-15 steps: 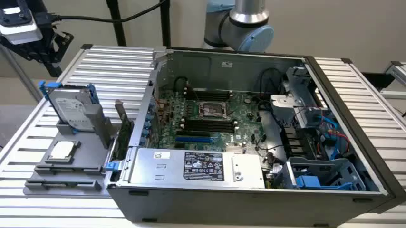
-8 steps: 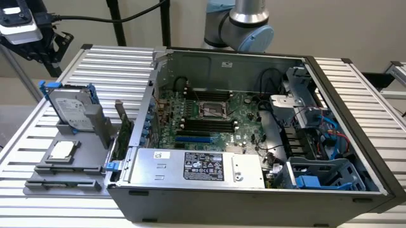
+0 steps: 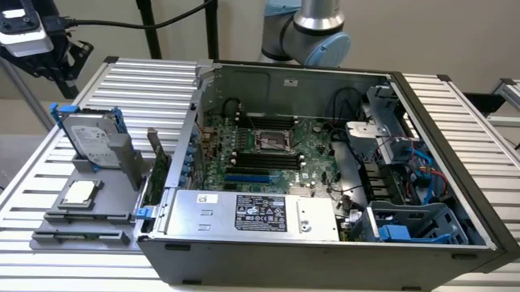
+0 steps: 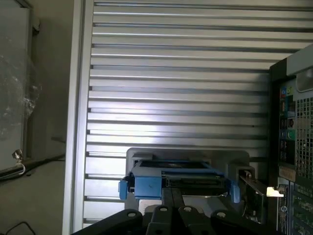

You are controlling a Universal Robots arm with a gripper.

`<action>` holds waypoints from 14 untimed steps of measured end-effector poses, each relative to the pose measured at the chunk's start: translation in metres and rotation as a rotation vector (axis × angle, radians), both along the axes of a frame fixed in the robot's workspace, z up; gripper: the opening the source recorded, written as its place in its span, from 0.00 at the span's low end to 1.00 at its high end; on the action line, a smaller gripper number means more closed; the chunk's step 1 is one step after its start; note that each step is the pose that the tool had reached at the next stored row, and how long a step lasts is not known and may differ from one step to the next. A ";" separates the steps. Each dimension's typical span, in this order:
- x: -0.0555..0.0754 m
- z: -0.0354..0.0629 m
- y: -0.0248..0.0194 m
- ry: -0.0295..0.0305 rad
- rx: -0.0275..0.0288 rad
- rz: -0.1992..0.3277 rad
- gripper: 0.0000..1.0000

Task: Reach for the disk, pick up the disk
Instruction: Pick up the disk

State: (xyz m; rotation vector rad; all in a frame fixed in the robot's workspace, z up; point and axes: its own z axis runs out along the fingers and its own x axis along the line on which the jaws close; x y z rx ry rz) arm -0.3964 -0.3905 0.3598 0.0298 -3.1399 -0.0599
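The disk [image 3: 91, 139] is a silver-grey hard drive with a white label and a blue carrier frame. It stands on edge in a grey holder on the exterior view's left. My gripper [image 3: 62, 85] hangs above and behind it, near the table's far left corner, apart from the disk. In the wrist view the disk [image 4: 178, 180] shows edge-on, its blue frame just beyond my gripper [image 4: 174, 211]. The dark fingers [image 4: 164, 215] are pressed together, shut on nothing.
An open computer case [image 3: 455, 182] takes up the middle and right of the ribbed aluminium table [image 3: 146, 79]. A silver box with a black label [image 3: 260, 213] sits inside its front. A small square CPU chip [image 3: 81, 193] lies on a grey holder in front of the disk.
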 end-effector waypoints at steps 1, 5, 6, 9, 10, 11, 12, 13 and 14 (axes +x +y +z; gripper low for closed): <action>-0.003 0.0000 0.0000 -0.0001 0.0000 0.000 0.11; -0.014 -0.0001 0.0000 -0.0010 0.0000 0.000 0.11; -0.016 0.0000 0.0001 -0.0009 0.0000 0.000 0.11; -0.017 -0.0001 0.0001 -0.0010 0.0001 0.000 0.11; -0.017 -0.0001 0.0001 -0.0010 0.0001 0.000 0.11; -0.017 -0.0001 0.0001 -0.0010 0.0001 0.000 0.11; -0.016 0.0000 0.0001 -0.0008 0.0000 0.001 0.11; -0.015 -0.0001 0.0002 -0.0008 0.0001 0.004 0.11; -0.013 0.0000 0.0002 -0.0005 0.0000 0.009 0.11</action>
